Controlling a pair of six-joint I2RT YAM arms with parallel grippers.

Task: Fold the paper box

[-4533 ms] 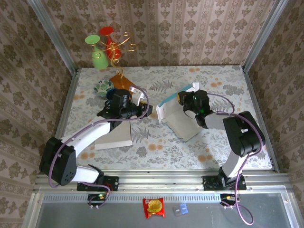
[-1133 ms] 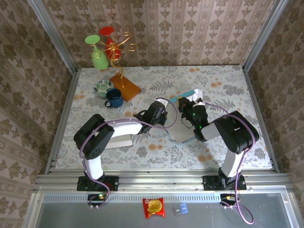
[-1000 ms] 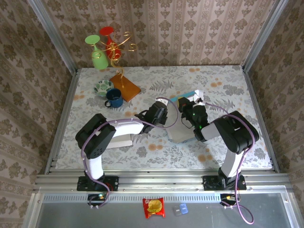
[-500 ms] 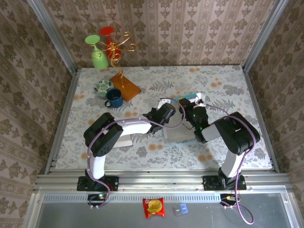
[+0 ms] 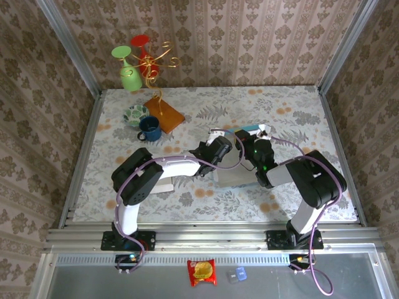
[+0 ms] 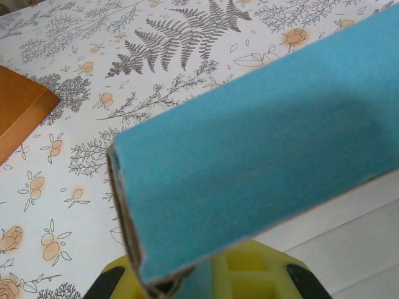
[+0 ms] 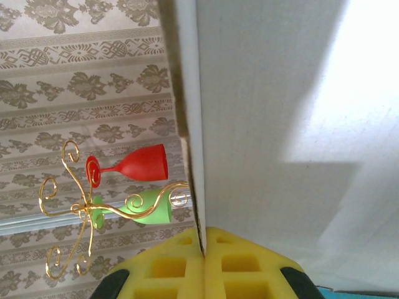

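Take blue mug (image 5: 149,129) as your reference. Left gripper (image 6: 206,281), right of mug: fingers pinched on blue flap (image 6: 262,137) of paper box (image 5: 235,177). Box lies right of mug, between both grippers. Right gripper (image 7: 202,265), farthest right of mug: fingers clamped on white panel (image 7: 268,124) edge.

No legible text; red packet (image 5: 201,272) print too small.

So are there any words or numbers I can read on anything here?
No text here can be read.
Red snack packet at the near edge: it has print, too small to read.
Blue and white paper box: plain faces, no print showing.
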